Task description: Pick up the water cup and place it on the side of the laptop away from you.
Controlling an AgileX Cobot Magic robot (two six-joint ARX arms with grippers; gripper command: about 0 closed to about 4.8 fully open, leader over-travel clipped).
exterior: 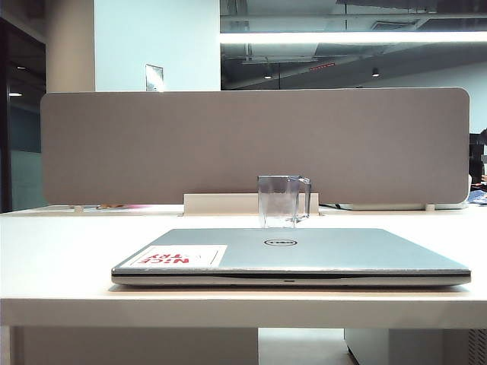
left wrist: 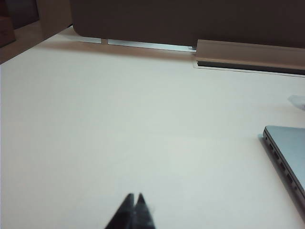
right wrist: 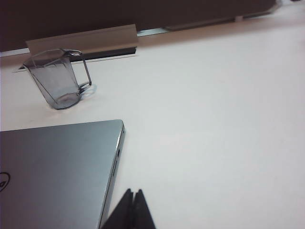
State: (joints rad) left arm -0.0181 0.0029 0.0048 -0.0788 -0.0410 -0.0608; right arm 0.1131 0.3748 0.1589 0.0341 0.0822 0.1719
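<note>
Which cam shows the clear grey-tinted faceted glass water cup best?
Right wrist view: the clear grey-tinted faceted water cup shows whole, with handle and thick base, standing on the table beyond the laptop. Exterior view shows it upright, its base hidden behind the lid. Left wrist view misses it.

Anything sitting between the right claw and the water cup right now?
In the right wrist view, only the laptop's corner and bare white table lie between the shut right claw and the water cup.
</note>
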